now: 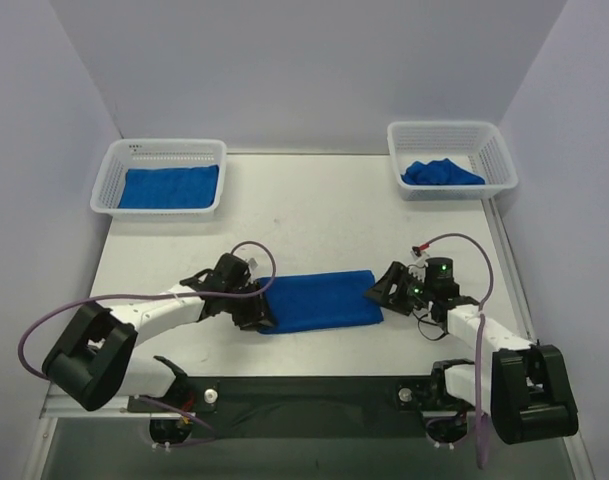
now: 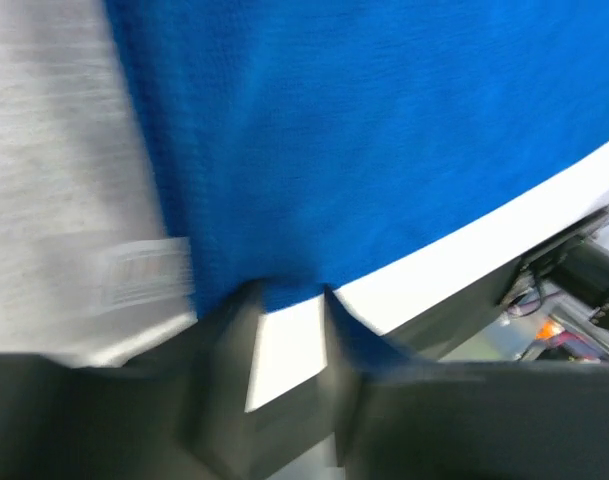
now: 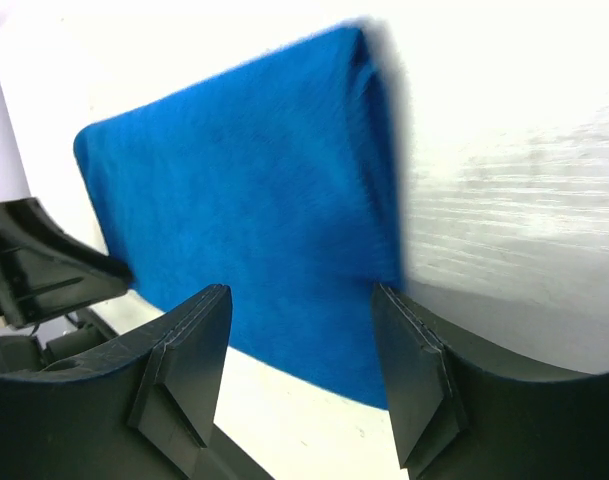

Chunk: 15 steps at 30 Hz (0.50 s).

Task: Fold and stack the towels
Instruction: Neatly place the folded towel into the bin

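One royal-blue terry towel (image 1: 169,187) lies folded upper left, a crumpled towel (image 1: 441,172) upper right, a third towel (image 1: 322,300) half-folded between narrow left end effector (image 2: 284,300), grip unclear, and wide right end effector (image 3: 299,295).

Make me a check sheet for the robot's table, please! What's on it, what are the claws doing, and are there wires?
Surface: white table, arms bolted at its near edge.
Job's things: folded towel lying between the arms; flat towel in the left mesh basket; crumpled towel in the right mesh basket.
Clutter: nothing seen.
Grippers: left gripper at the folded towel's left end, grip too blurred to tell; right gripper open, fingers astride its right end.
Cables: left purple cable and right purple cable loop off the arms.
Surroundings: plain pale walls on three sides.
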Available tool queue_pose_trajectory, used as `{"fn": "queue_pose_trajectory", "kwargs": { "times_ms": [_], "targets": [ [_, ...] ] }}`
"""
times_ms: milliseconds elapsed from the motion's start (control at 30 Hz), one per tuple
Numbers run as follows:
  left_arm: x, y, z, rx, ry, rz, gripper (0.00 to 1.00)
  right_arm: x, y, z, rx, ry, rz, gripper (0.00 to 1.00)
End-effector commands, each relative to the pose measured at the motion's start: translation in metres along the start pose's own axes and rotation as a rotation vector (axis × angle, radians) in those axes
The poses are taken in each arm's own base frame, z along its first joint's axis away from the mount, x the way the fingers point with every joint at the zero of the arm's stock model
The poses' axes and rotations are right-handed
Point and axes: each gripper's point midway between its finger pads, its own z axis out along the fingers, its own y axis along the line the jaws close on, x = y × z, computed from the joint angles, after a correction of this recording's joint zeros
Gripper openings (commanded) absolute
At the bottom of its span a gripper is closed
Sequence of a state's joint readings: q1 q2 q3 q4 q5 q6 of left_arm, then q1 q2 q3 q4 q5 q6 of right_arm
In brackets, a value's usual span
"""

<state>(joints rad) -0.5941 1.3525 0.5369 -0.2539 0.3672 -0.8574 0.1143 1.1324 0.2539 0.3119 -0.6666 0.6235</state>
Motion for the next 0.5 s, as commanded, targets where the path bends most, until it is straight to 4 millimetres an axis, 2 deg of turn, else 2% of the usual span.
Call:
{"fn": "queue_pose_trajectory", "kwargs": {
  "times_ms": [0, 100, 233, 333, 467],
  "targets": [
    [-0.021, 0.008, -0.015, -0.082, -0.116, 0.024, 0.47, -0.014, -0.003, -0.010, 0.077, -0.023, -0.033, 0.58],
    [-0.045, -0.024, -0.035, -0.008, -0.206, 0.058, 0.59, -0.040, 0.023, -0.011, 0.010, -0.074, -0.017, 0.59],
    [-0.077, -0.057, -0.050, 0.101, -0.271, 0.062, 0.60, -0.077, 0.061, -0.004, -0.107, -0.140, -0.019, 0.59],
    [-0.100, -0.069, -0.054, 0.142, -0.299, 0.068, 0.60, -0.093, 0.082, 0.010, -0.160, -0.143, -0.036, 0.59],
    [-0.123, -0.059, -0.039, 0.117, -0.301, 0.064, 0.51, -0.096, 0.093, 0.034, -0.198, -0.129, -0.030, 0.58]
  ]
}}
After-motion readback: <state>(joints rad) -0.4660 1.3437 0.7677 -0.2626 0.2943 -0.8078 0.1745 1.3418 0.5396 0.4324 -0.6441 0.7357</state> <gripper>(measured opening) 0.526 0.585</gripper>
